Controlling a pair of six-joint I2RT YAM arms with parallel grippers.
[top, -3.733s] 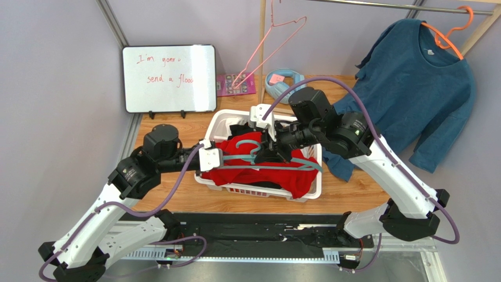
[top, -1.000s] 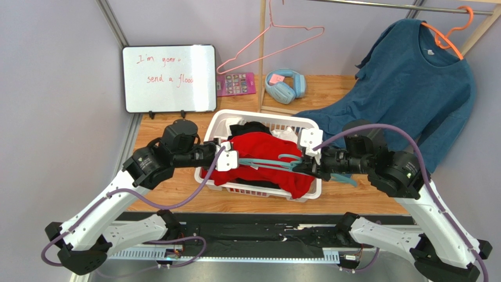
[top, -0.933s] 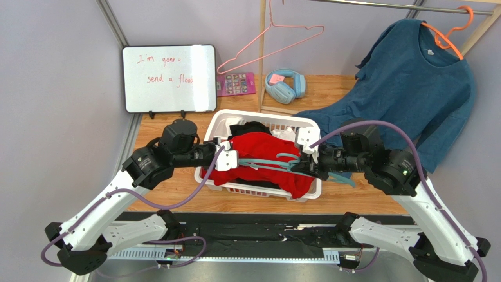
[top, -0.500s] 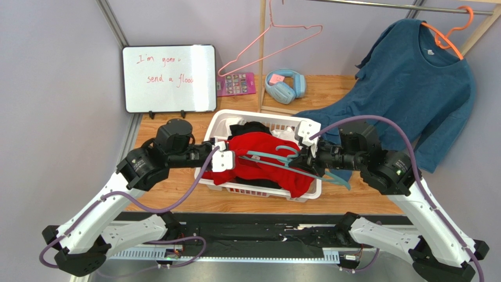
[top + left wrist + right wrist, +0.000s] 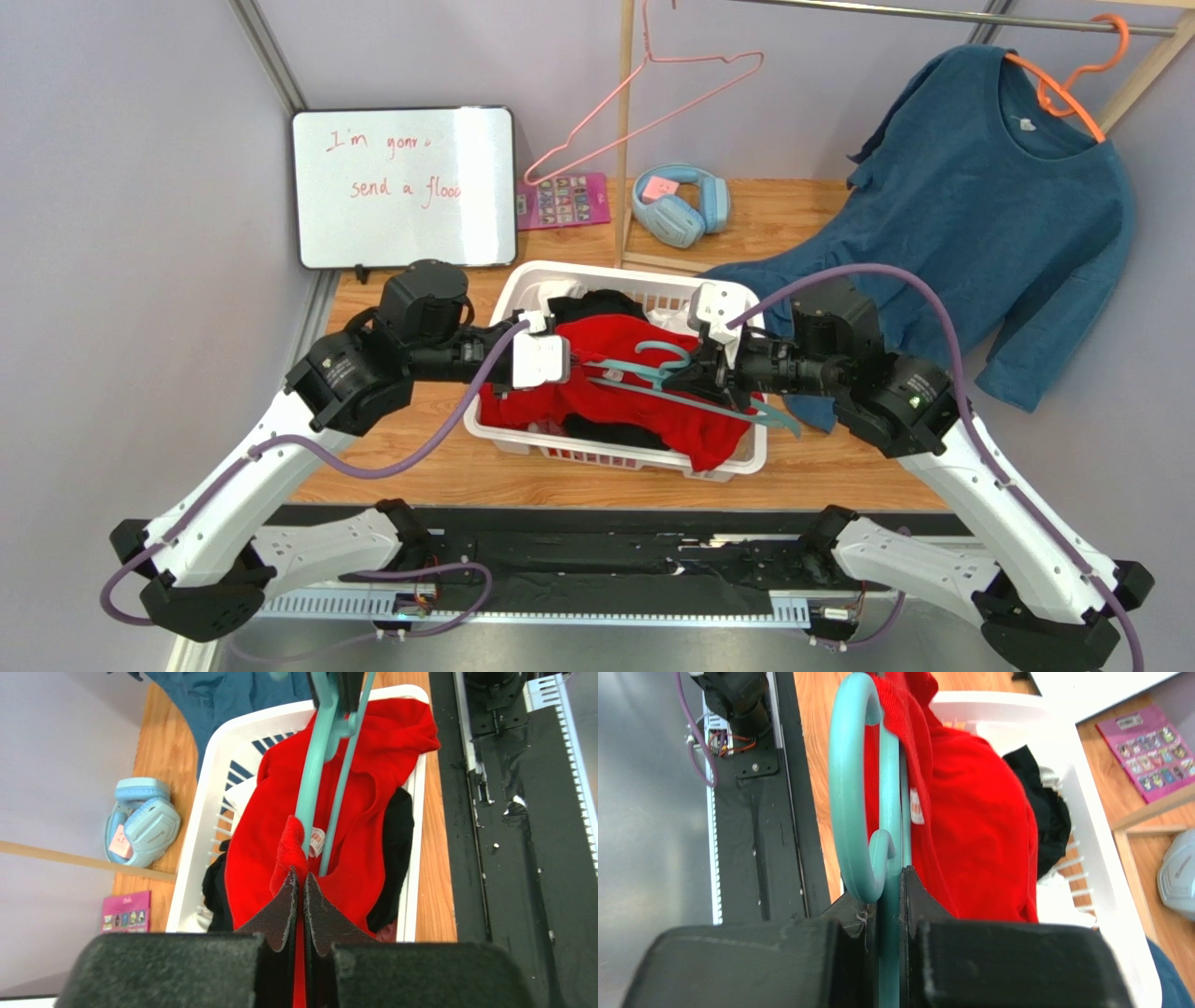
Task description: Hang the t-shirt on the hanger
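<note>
Left wrist view gives me the clearest reading. The left jaws are pressed together on a bunched fold of the t-shirt [image 5: 260, 833], just beside the small white label [image 5: 317, 838], so I take that fold for the neck edge. The hanger [image 5: 314, 763] runs in from 12 o'clock of that view and its near end meets the pinched fold. Whether the end sits inside the neck opening or only against it, I cannot tell. I judge the pinch is there to hold the collar up off the pile so the hanger's shoulder can be fed under it.

Right wrist view shows the right jaws clamped narrow on the hanger's shoulder just beside the base of the curved hook [image 5: 847, 777], with red cloth lying against the far side of the plastic. Gripping there leaves the other shoulder free to slide into the cloth, which I think is the reason.

From the top external view, most of the t-shirt lies in the white basket [image 5: 603, 451] at the middle of the surface [image 5: 828, 476]. It is heaped over a black garment [image 5: 589, 301], with one part spilling over the rim at 5 o'clock. The left arm [image 5: 351, 392] rises from its base at 7 o'clock, elbow high, forearm roughly level, reaching in from 9 o'clock. The right arm [image 5: 898, 399] mirrors it from 5 o'clock and enters from 3 o'clock. The two sets of jaws face each other across the basket, near but apart.
</note>
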